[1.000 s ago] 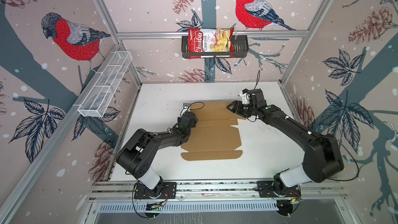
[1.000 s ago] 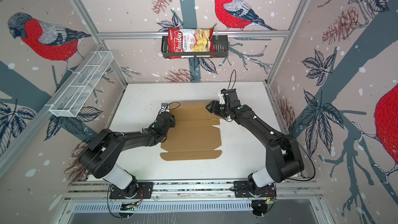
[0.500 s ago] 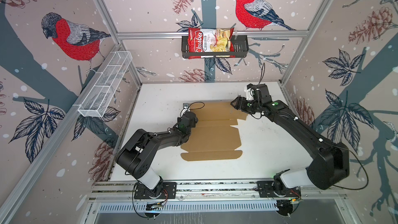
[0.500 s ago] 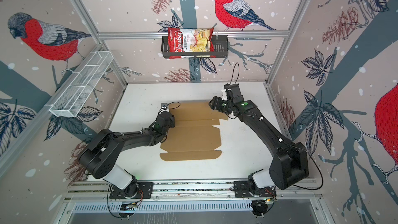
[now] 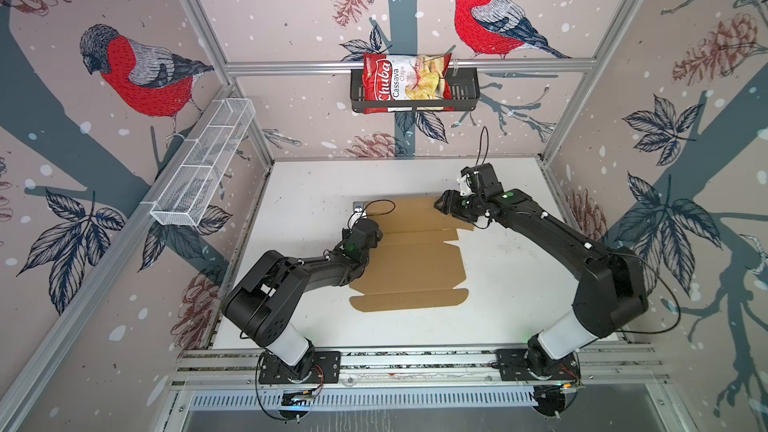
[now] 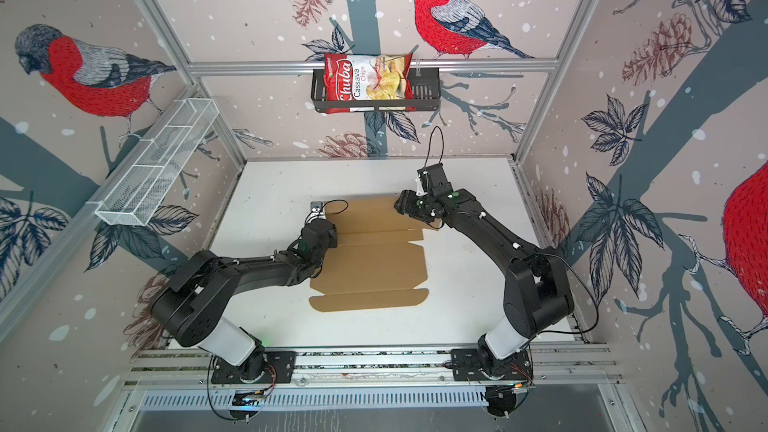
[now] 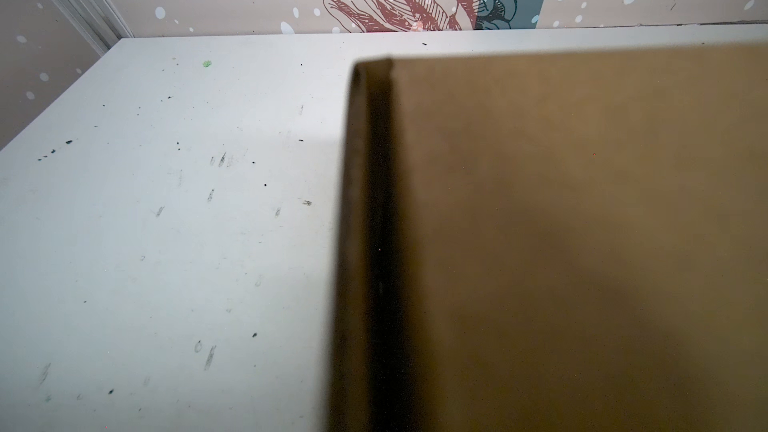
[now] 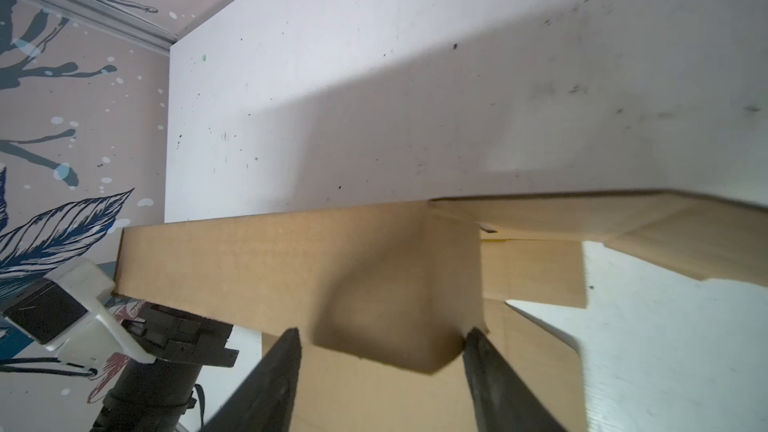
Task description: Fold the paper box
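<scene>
In both top views the paper box lies flat on the white bench, a die-cut brown sheet on the near side of the chips bag and roughly in line with it. The right jaws sit at the sheet's corner nearest the chips bag. The left jaws are on the opposite side edge, a little farther from the bag, hidden under their own wrist.

Through the left wrist camera I see matte, unprinted cardboard with one edge turned up, casting a dark band beside the scuffed bench. No jaws show here. I take them to be clenched, but I cannot tell whether they pinch the board or only press on it.

The right wrist camera shows the right jaws released, their two black fingers straddling a small corner flap that stands partly raised off the sheet. One finger is at the flap's edge and the other is just clear of it.

I judge the step to be lifting that flap. I'd close low on it, near its crease, and swing it about the score line rather than pull it, with the left side pinning the main panel. Corrugated board bends cleanly only along its scores.
</scene>
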`<state>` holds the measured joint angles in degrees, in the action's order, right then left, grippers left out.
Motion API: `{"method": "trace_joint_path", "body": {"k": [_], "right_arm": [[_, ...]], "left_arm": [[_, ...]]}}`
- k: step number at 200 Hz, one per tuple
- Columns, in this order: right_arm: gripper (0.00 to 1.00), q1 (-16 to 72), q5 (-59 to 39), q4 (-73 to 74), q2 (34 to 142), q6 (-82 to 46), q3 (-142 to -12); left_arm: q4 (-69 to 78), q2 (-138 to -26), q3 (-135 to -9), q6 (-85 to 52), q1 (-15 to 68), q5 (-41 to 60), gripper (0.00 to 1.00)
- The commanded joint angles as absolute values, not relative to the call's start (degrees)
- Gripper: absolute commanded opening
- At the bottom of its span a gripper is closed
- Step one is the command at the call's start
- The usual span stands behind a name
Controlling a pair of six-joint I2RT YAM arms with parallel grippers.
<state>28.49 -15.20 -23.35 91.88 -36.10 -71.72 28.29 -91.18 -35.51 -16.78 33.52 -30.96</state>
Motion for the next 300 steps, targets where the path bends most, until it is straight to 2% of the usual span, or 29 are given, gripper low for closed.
{"method": "trace_joint_path", "body": {"k": [1, 51, 110, 151, 194, 216, 238, 264, 300], "right_arm": [[0.57, 28.7, -16.6, -19.5, 92.5, -37.9, -70.6], [0.44, 28.3, -15.4, -18.8, 93.3, -37.3, -70.9], [0.46, 27.9, -14.1, -20.6, 94.1, -35.4, -71.7], [0.67, 25.1, -18.0, -19.8, 89.3, -31.1, -70.0], [0.75, 18.6, -26.7, -16.5, 80.1, -29.7, -60.6], [0.70, 14.8, -29.9, -11.6, 74.5, -32.3, -50.7], [0.62, 16.3, -24.0, -9.2, 73.2, -35.3, -43.8], [0.55, 17.7, -21.1, 0.3, 75.8, -42.2, -37.6], [0.54, 20.5, -15.4, 6.7, 83.0, -44.4, -37.2]], "left_arm": [[28.1, -91.2, -35.0, -15.1, 33.8, -31.4, 0.00], [28.2, -90.8, -34.7, -15.0, 33.8, -31.3, 0.00], [28.2, -90.9, -34.7, -15.2, 33.8, -31.2, 0.00], [21.9, -91.7, -37.1, -16.6, 33.1, -32.0, 0.00], [20.9, -92.7, -38.1, -17.1, 32.7, -32.9, 0.00], [20.4, -93.3, -39.2, -16.9, 32.6, -32.6, 0.00], [18.5, -94.7, -41.1, -16.9, 32.5, -31.8, 0.00], [15.4, -96.0, -43.7, -17.0, 31.8, -30.5, 0.00], [12.7, -97.5, -46.0, -16.7, 31.2, -28.8, 0.00]]}}
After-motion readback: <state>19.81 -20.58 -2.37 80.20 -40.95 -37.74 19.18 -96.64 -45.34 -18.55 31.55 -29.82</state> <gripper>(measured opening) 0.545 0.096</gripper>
